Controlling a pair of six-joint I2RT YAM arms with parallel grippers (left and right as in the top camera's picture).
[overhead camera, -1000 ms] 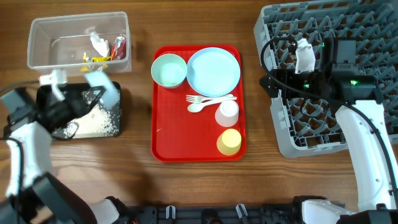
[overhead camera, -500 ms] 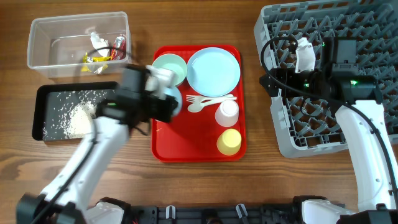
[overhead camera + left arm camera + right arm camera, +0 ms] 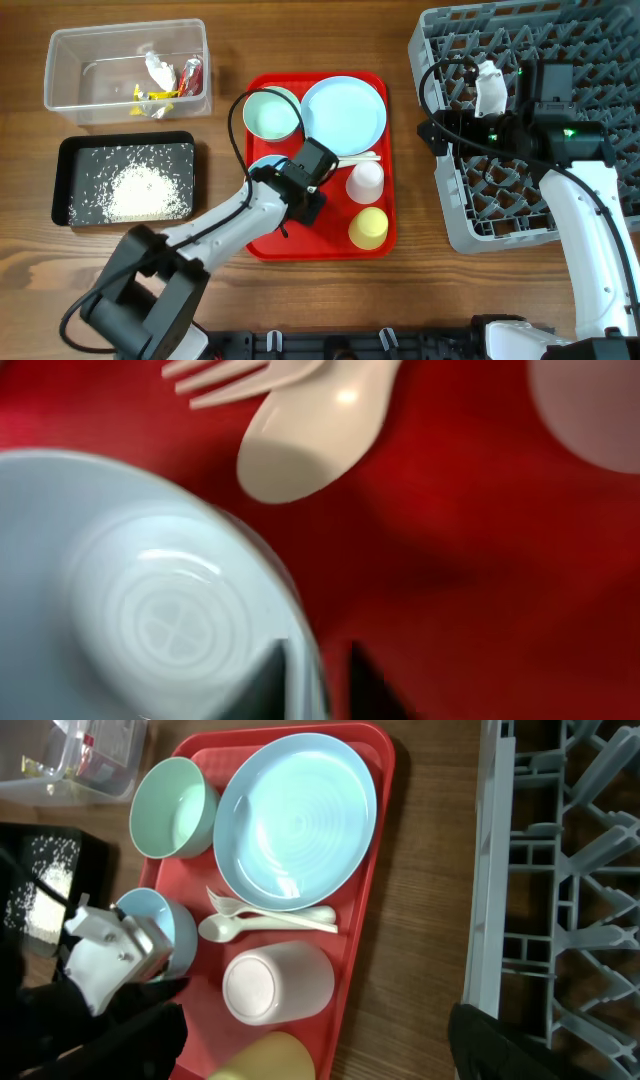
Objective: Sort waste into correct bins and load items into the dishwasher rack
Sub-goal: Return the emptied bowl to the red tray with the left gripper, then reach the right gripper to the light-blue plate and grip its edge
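Observation:
A pale blue bowl (image 3: 262, 166) sits on the left of the red tray (image 3: 300, 238), below a mint bowl (image 3: 272, 112). My left gripper (image 3: 292, 190) straddles the blue bowl's rim (image 3: 300, 650), one finger inside and one outside. The jaws are slightly open, with red tray showing between the rim and the outer finger. The plate (image 3: 343, 110), fork and spoon (image 3: 338, 163), white cup (image 3: 366, 180) and yellow cup (image 3: 368, 227) share the tray. My right gripper (image 3: 435, 130) hangs open and empty over the dishwasher rack's (image 3: 600, 40) left edge.
The clear tub (image 3: 70, 95) at the back left holds tissue (image 3: 157, 68) and wrappers (image 3: 190, 74). In front of it the black tray (image 3: 60, 180) holds loose rice (image 3: 140, 188). Bare wood separates the red tray from the rack.
My left arm swung from the black tray to the red tray with the blue bowl. The bowl now rests there and the jaws have eased apart. The right arm has not moved.

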